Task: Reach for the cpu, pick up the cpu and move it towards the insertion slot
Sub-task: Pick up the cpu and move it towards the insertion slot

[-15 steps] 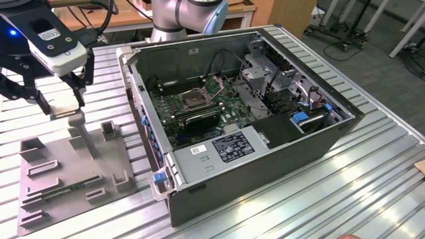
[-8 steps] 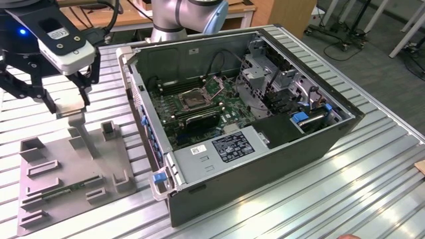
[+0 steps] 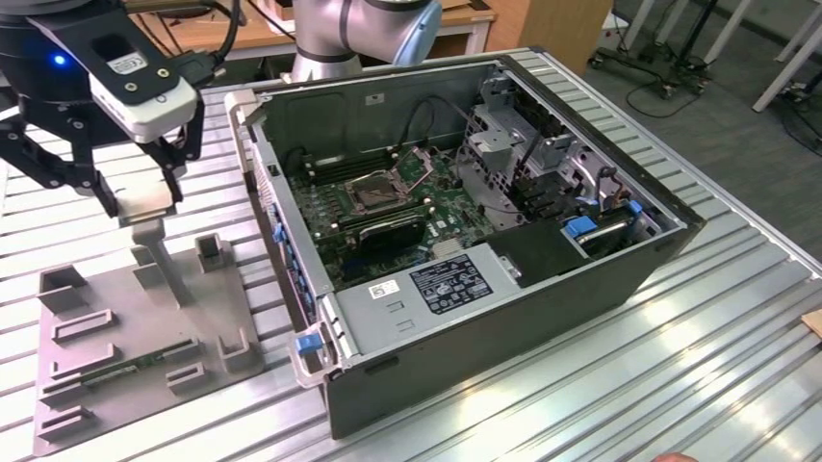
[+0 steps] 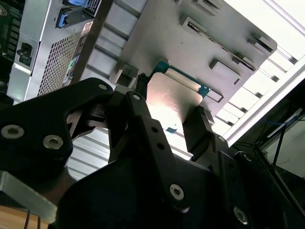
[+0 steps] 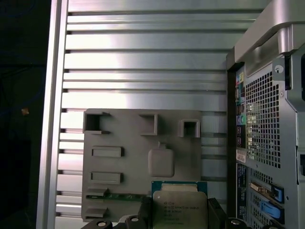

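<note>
In the exterior view my gripper (image 3: 139, 202) hangs at the upper left, shut on the cpu (image 3: 146, 199), a pale flat square held just above a tall post of the grey fixture plate (image 3: 225, 308). In both wrist views the cpu (image 4: 172, 101) (image 5: 180, 206) shows its silver top and green rim between the black fingers (image 4: 199, 128) (image 5: 144, 214). The bare square pad (image 5: 160, 162) on the plate lies beyond it. The insertion slot (image 3: 380, 192), a silver-framed socket with a dark centre, sits on the green board inside the open computer case (image 3: 514, 337), to the exterior view's right of the gripper.
A green memory stick (image 3: 129, 366) (image 5: 119, 195) lies in a holder on the fixture plate. The case's raised side wall (image 3: 264, 183) stands between gripper and socket. Drive cages and cables (image 3: 526, 164) crowd the far side of the case. The slatted metal table (image 3: 668, 375) surrounds everything.
</note>
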`<state>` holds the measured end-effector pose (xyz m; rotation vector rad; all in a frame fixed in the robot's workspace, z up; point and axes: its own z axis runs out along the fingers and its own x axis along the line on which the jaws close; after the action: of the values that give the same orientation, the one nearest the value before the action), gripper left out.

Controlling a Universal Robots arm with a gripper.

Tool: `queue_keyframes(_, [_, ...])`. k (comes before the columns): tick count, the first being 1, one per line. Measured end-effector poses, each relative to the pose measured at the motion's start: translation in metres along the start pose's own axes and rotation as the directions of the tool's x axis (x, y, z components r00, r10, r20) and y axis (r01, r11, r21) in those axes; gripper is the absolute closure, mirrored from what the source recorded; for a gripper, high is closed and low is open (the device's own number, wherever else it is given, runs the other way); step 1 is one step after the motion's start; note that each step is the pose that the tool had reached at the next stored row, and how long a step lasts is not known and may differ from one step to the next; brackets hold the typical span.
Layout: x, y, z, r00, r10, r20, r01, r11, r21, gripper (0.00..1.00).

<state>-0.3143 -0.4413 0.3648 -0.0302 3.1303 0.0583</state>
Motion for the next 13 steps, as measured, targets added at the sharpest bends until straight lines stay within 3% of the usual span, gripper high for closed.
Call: queue_keyframes(13, [-0.0131, -0.0003, 0.0001, 1.0000, 0.000, 0.0000, 0.000, 1.0000, 0.0001, 0.46])
